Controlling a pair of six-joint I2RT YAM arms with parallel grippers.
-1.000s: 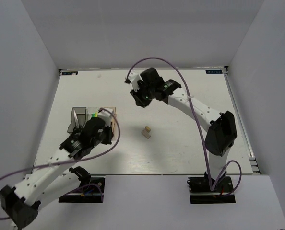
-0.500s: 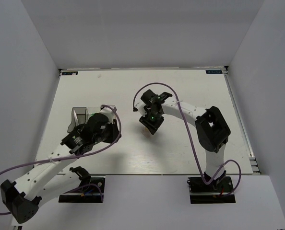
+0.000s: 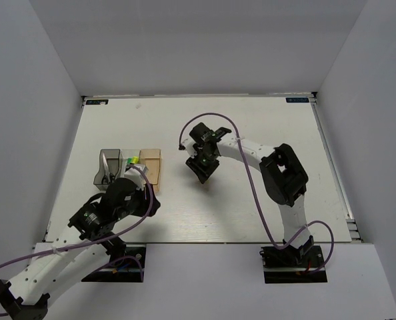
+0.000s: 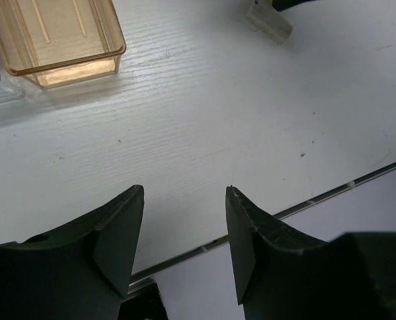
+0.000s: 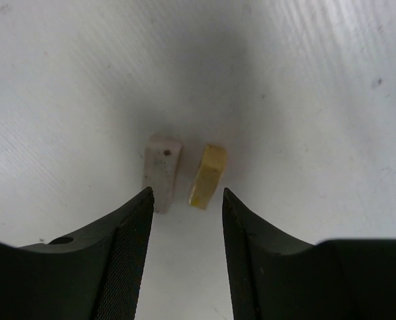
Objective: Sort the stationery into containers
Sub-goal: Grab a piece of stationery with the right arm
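Two small erasers lie side by side on the table in the right wrist view, one white (image 5: pixel 162 170) and one beige-yellow (image 5: pixel 208 175). My right gripper (image 5: pixel 185 193) is open just above them, a finger on either side; in the top view it (image 3: pixel 203 173) hides them. The grey translucent box, a clear box and the tan box (image 3: pixel 151 167) stand side by side at the left. Green and yellow highlighter ends (image 3: pixel 130 160) show in the clear box. The tan box (image 4: pixel 58 37) looks empty. My left gripper (image 4: pixel 185 193) is open and empty, near the boxes (image 3: pixel 137 189).
One eraser (image 4: pixel 268 20) shows at the top of the left wrist view. The table's front edge (image 4: pixel 318 200) runs close below my left gripper. White walls enclose the table on three sides. The right arm's purple cable (image 3: pixel 211 120) loops above its wrist.
My right gripper has come from the far middle of the table towards me and down over the two erasers. My left arm has drawn back from the boxes towards the near edge.
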